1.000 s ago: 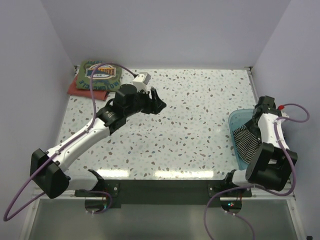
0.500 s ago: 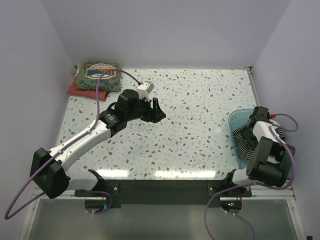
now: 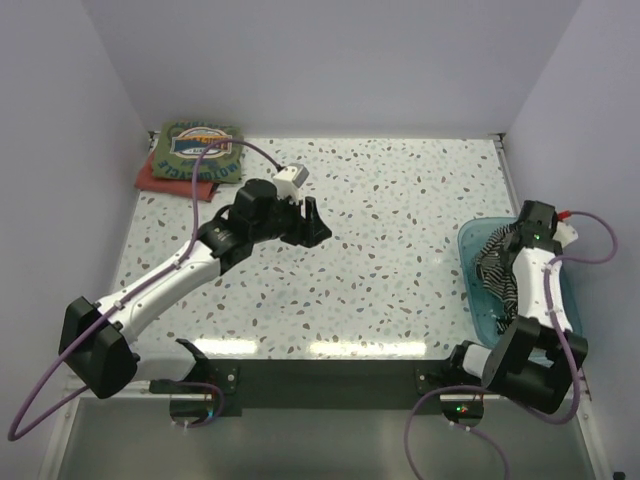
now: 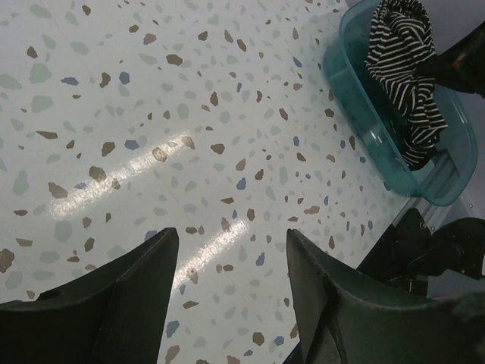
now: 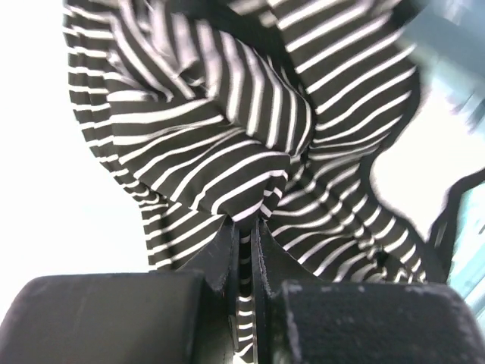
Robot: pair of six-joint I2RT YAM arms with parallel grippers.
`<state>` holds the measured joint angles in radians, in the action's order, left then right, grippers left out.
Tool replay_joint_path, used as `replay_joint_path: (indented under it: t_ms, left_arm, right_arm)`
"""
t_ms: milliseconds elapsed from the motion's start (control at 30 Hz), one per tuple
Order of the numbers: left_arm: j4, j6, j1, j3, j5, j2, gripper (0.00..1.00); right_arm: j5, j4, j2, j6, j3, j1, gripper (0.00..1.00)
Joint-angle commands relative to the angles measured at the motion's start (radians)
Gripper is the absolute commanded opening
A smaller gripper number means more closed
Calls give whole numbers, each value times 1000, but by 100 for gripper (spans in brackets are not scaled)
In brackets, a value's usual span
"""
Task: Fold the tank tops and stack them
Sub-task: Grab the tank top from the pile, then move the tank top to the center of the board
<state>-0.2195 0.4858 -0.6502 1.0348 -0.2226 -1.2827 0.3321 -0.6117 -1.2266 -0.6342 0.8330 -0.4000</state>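
White terrazzo with grey, brown and blue flecks covers the table [image 3: 400, 190]. Plain pale lilac walls close it in at the back and on both sides, and a strip of light glares along its near edge. In the view from above, the folded olive green tank top with a printed graphic [image 3: 198, 152] lies in the far left corner. It rests on a folded red cloth top [image 3: 150, 180], whose edge shows from under it. The left gripper [image 3: 314, 222] hangs over the middle of the table, well apart from this pile. At the right edge stands the translucent blue plastic basket [image 3: 468, 242]. The black-and-white striped tank top [image 3: 497, 265] is bunched in it, and the right gripper [image 3: 520, 232] is at the far end of the cloth.

In the left wrist view, the two dark fingers stand wide apart with nothing between them. Below them is only the flecked surface with two bright reflections. The basket is at the upper right, and the striped top rises above its rim.

In the right wrist view, the fingers are almost together and pinch a fold of the striped cloth. The cloth fills most of the view, the background is washed out to white, and a little blue plastic shows at the right edge.
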Motion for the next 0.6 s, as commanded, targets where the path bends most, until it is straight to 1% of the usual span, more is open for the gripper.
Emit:
replay_joint_path:
  t_ms: [0, 67, 100, 133, 167, 200, 267, 300, 367, 400, 433, 467, 500, 533, 567]
  left_arm:
    - [-4, -23, 3, 68, -32, 36, 63]
    - [-11, -21, 1, 86, -32, 37, 63]
    - [-15, -24, 3, 93, -21, 40, 63]
    - [-24, -24, 3, 108, -12, 42, 63]
    - [-24, -23, 4, 114, 0, 49, 63]
    - [-24, -23, 6, 120, 20, 54, 63]
    - [-30, -15, 27, 143, 29, 63, 63]
    - [-30, -4, 43, 148, 19, 66, 63]
    - [-29, 11, 110, 156, -4, 75, 63]
    - [-30, 29, 138, 154, -27, 80, 63]
    - [-34, 39, 191, 154, -35, 85, 63]
    - [-34, 42, 213, 153, -38, 98, 63]
    - [-37, 46, 227, 151, -23, 105, 63]
    - [-40, 48, 245, 146, -12, 112, 63]
    - [-40, 51, 254, 145, -1, 123, 63]
  right_arm:
    - [38, -118, 100, 48, 185, -3, 0]
    - [22, -166, 119, 76, 256, -3, 0]
    - [-1, -177, 124, 83, 332, -3, 0]
    - [-27, -183, 133, 96, 374, -2, 0]
    - [-91, -204, 133, 109, 418, -2, 0]
    - [-122, -203, 136, 113, 502, -2, 0]
    - [-215, -192, 138, 108, 581, 19, 0]
    - [-237, -185, 134, 105, 660, 35, 0]
    - [-234, -192, 95, 93, 751, 139, 0]
    - [-178, -194, 75, 91, 841, 197, 0]
    - [-150, -198, 55, 93, 889, 327, 0]
    - [-125, -204, -5, 94, 937, 390, 0]
    - [-86, -206, -32, 96, 1022, 465, 0]
    - [-67, -210, -69, 97, 1064, 587, 0]
    - [-33, -212, -101, 117, 1104, 659, 0]
